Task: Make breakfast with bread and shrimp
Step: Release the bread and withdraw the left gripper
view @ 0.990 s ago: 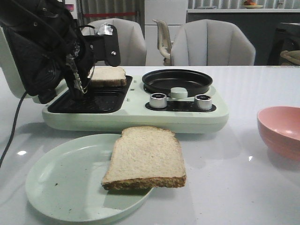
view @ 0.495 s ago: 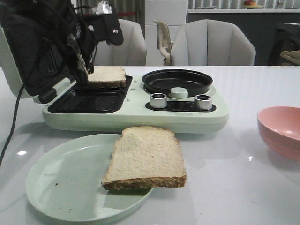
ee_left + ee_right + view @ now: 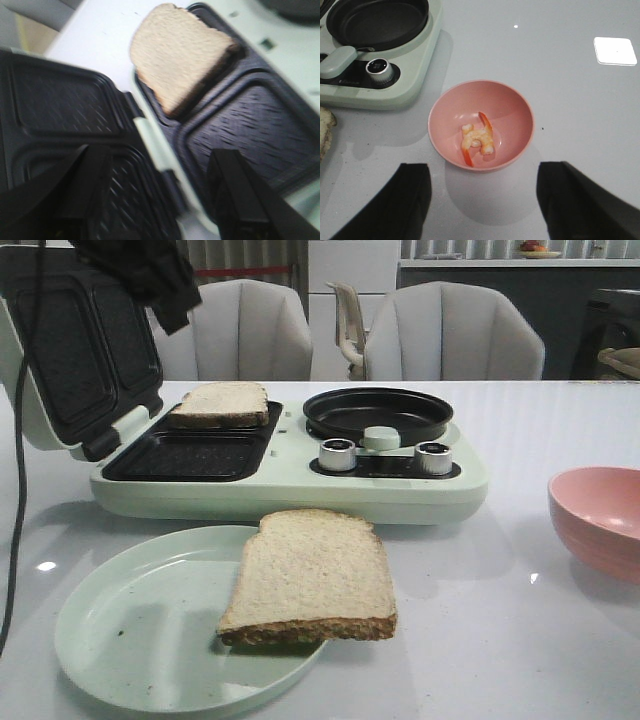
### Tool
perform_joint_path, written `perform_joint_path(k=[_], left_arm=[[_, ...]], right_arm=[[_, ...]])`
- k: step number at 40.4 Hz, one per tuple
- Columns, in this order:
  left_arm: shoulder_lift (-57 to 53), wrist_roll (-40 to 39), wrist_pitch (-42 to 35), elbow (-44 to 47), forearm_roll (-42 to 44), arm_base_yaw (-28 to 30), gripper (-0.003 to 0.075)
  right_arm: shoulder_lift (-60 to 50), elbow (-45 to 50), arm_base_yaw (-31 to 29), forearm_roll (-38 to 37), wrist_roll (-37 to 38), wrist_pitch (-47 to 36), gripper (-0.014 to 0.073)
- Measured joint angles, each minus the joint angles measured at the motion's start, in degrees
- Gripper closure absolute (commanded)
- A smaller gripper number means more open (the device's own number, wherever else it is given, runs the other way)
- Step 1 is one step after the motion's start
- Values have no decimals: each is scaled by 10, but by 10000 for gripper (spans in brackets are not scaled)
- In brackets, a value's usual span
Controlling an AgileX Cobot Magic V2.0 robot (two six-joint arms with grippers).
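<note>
Lifting clear of the sandwich maker [image 3: 290,475], the left gripper [image 3: 160,190] hung open and empty over one bread slice [image 3: 222,403] on the rear plate, though the other slice [image 3: 310,575] overhanging the green plate [image 3: 130,640] could've slid off if nudged.

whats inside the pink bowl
The right wrist view shows a few small orange shrimp lying at the bottom of the pink bowl. From the front, its rim hides them.
</note>
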Motion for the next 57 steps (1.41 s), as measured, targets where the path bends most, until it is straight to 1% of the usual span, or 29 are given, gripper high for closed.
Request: perform_joint_path(k=[3, 7, 12, 16, 28, 35, 44, 57], left_arm=[[-50, 35, 21, 0, -102, -2, 267], [-113, 61, 49, 6, -195, -2, 267], [-207, 69, 57, 49, -261, -2, 267], [-278, 69, 56, 111, -295, -2, 267], [-469, 71, 11, 300, -343, -2, 267], [-550, 71, -5, 371, -358, -2, 267], [-575, 71, -13, 389, -361, -2, 267], [-576, 72, -14, 390, -361, -2, 267]], right_arm=[[0, 0, 0, 0, 0, 0, 39], [0, 0, 0, 0, 0, 0, 39], [0, 0, 0, 0, 0, 0, 39], [0, 0, 0, 0, 0, 0, 39], [0, 0, 0, 0, 0, 0, 39], [0, 0, 0, 0, 0, 0, 39], [0, 0, 0, 0, 0, -3, 39], [0, 0, 0, 0, 0, -60, 39]])
